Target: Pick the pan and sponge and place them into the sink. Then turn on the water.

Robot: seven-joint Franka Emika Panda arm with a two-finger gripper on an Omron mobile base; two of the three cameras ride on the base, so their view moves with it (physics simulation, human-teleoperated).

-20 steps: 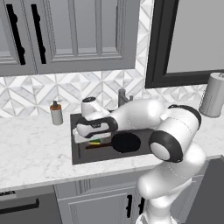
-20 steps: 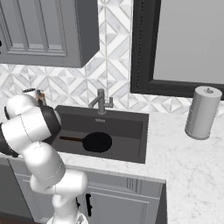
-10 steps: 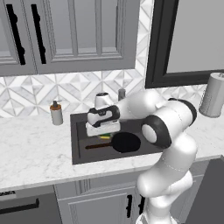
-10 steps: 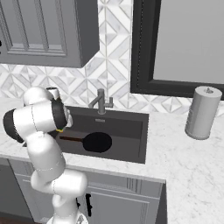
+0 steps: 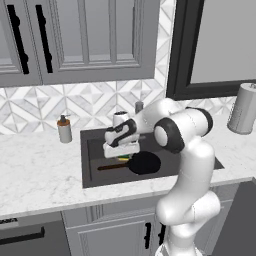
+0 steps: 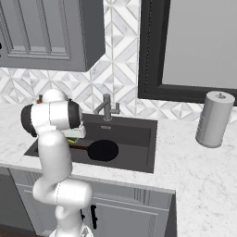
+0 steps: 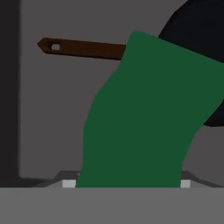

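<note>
Green rectangular sponge [image 7: 140,118] is sitting clamped in the two-finger gripper [image 5: 121,150], hanging above the dark grey sink [image 5: 92,165], overlapping the black pan [image 5: 144,163].

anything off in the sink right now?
Nothing stands out. The pan lies flat in the sink, and the sponge hangs in the end effector above it. No water at the faucet.

Green sponge [image 7: 144,118] in front of the pan [image 7: 197,26] and its handle [image 7: 87,48]

pan [image 5: 144,163] and sponge [image 7: 144,113] crowding sink [image 6: 139,148] left and middle, far right open, faucet [image 6: 106,109] behind
</note>
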